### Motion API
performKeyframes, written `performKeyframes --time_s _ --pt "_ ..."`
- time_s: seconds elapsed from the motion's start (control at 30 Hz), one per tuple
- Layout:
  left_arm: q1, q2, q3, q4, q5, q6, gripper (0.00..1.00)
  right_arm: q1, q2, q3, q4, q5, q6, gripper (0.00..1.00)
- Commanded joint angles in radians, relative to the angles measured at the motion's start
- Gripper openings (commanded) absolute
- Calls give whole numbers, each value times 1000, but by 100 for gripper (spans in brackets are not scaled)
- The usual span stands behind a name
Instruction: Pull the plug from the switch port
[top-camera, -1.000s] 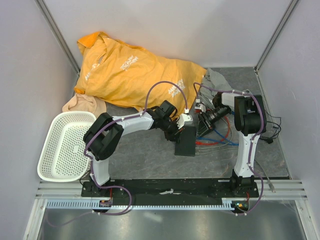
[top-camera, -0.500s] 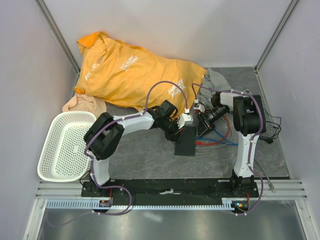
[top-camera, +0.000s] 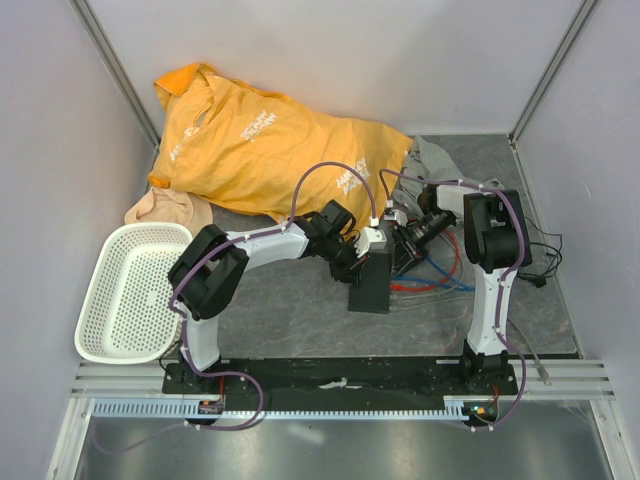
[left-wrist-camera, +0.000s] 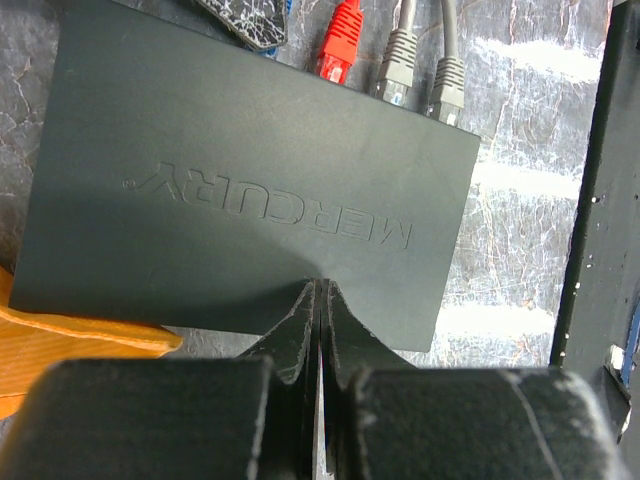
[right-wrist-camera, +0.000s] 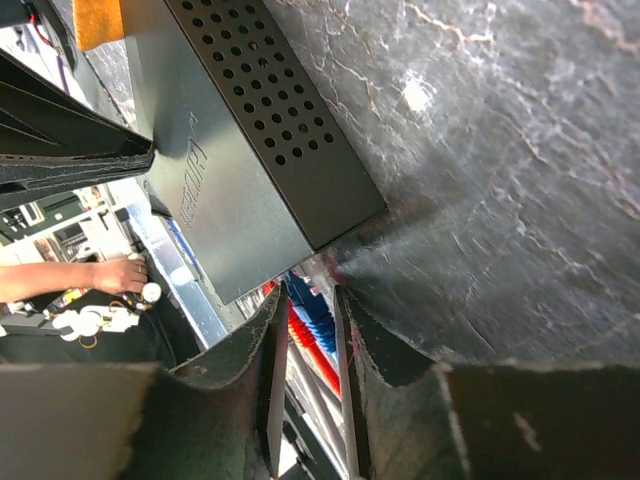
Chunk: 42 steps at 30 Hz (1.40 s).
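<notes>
The left gripper (left-wrist-camera: 318, 287), jaws fully closed and empty, rests on the black switch box (left-wrist-camera: 250, 170) lying flat on the bench (right-wrist-camera: 500, 150) — likely pinning it. The red plug (left-wrist-camera: 343, 45) sits in its far edge. The right gripper (right-wrist-camera: 310, 297), jaws slightly apart, straddles cables (right-wrist-camera: 314, 360) by the box's corner, clamping nothing visibly.

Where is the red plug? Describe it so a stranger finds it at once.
Find the flat black box embossed MERCURY on the grey mat. Plugs sit in a row along its edge facing the right arm. Take the red plug; its two neighbours are grey plugs.
</notes>
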Motion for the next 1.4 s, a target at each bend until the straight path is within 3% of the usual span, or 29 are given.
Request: performKeyframes --time_s 0.0,0.1,0.27,1.0,1.37 --pt "-10 66 -14 -67 -61 -3 1 41 19 -23 171 115 -26 22" --pt "-10 67 -12 -69 -59 -3 2 41 21 -16 171 127 -14 8" --pt "-10 69 -12 -69 -58 -1 2 42 15 -5 171 176 -11 1" --pt "-5 77 -7 -69 -47 -3 1 39 82 135 18 356 -210 0" --pt "-2 84 -1 -69 -44 -4 2 39 36 164 -4 279 -190 0"
